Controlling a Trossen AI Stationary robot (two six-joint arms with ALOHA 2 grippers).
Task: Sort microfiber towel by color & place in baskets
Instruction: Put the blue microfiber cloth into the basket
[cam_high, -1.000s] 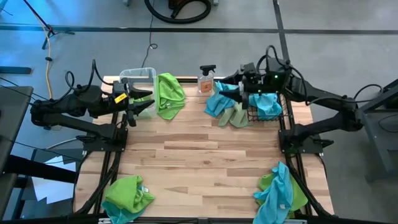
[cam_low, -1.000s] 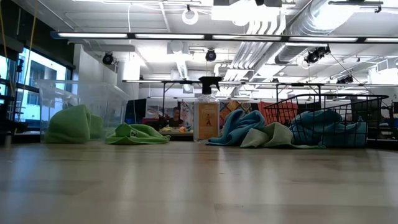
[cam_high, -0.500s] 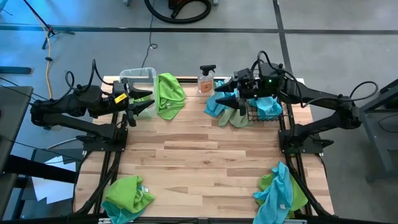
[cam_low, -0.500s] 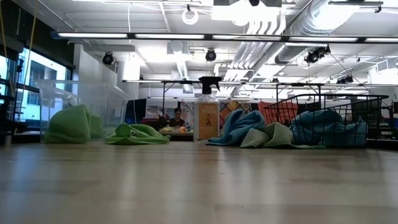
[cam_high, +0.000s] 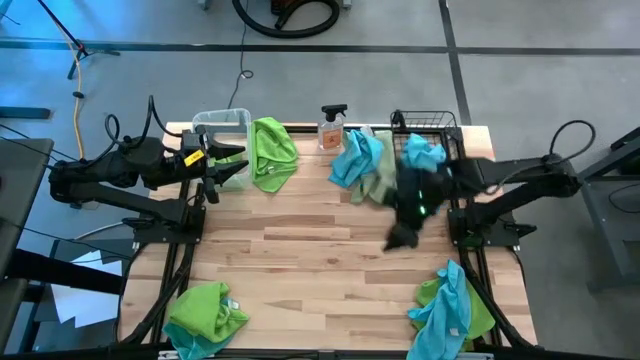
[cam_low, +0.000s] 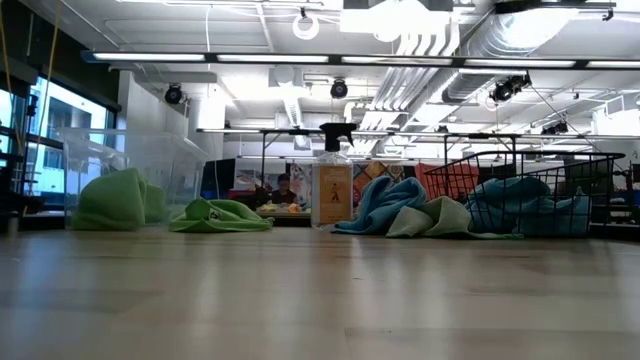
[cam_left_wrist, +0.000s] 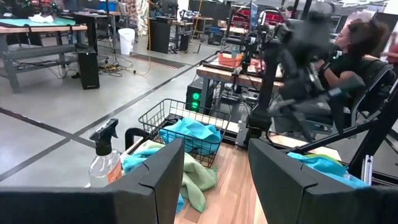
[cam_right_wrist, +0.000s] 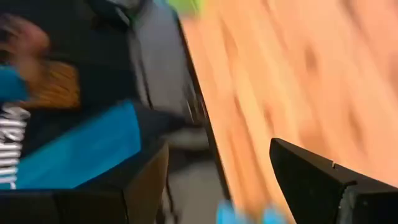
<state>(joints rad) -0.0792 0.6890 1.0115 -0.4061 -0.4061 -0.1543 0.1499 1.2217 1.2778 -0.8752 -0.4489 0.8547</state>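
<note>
My left gripper (cam_high: 226, 165) is open and empty beside the clear tub (cam_high: 222, 124), its fingers (cam_left_wrist: 155, 180) framing the far side of the table. A lime green towel (cam_high: 272, 150) lies next to the tub. Blue and green towels (cam_high: 360, 165) lie in a heap between the spray bottle and the black wire basket (cam_high: 432, 125), which holds a blue towel (cam_high: 422, 155). My right gripper (cam_high: 405, 235) is blurred over bare table in front of the basket. It is open and empty in its wrist view (cam_right_wrist: 217, 186).
A clear spray bottle (cam_high: 332, 128) stands at the far edge. A green-and-blue towel heap (cam_high: 205, 315) lies at the near left corner and a blue-and-green one (cam_high: 450, 310) at the near right. The middle of the table (cam_high: 320, 240) is bare wood. A person (cam_left_wrist: 357, 50) sits beyond the table.
My right gripper has swung from above the basket, out over the blue and green heap, then fast toward the table's near edge, empty. The towels have stayed where they were.
</note>
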